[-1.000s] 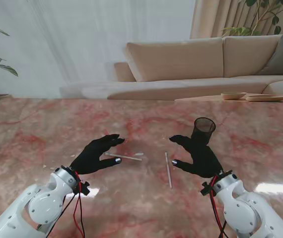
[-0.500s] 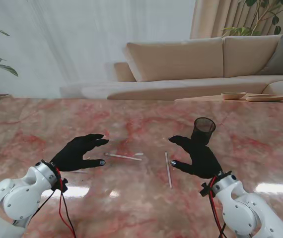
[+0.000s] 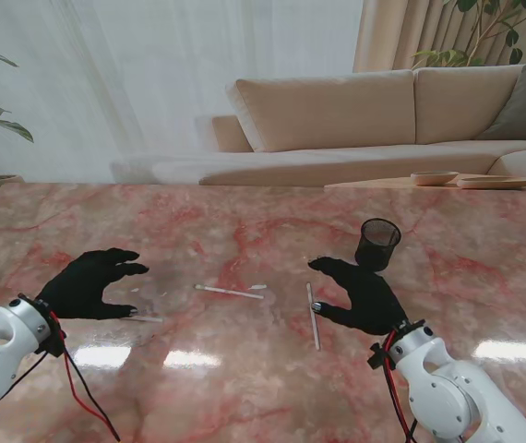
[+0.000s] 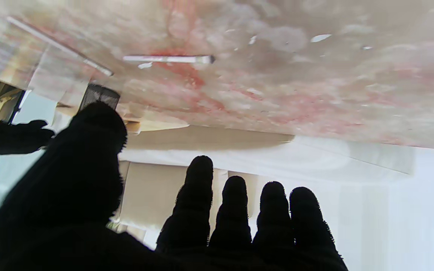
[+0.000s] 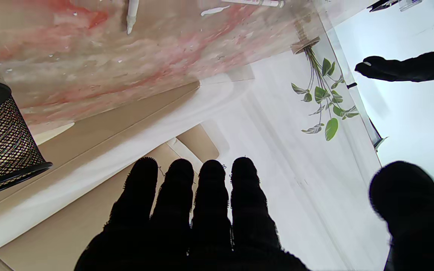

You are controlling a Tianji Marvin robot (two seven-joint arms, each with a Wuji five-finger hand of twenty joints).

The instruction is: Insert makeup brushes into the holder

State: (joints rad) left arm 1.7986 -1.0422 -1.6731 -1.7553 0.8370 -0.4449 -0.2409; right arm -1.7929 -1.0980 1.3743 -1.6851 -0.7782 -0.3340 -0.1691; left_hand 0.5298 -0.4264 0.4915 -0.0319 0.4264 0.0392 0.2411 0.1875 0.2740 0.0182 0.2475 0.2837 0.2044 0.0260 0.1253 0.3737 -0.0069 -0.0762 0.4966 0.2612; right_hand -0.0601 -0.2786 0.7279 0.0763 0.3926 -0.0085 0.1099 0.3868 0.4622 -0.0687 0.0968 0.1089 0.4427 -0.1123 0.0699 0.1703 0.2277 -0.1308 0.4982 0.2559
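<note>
Your left robot hand (image 3: 90,284) has been pulling back to the left, away from two of the brushes, and is now hovering near the third with fingers spread and holding nothing. Your right robot hand (image 3: 363,293) is hovering open and empty between the holder (image 3: 377,244) and the near brush (image 3: 313,316). The far brush (image 3: 230,292) is lying flat on the counter (image 3: 245,369), mid-way between the hands. All three brushes are lying outside the holder, so nothing is inserted yet; all three are left to pick up and insert.
</note>
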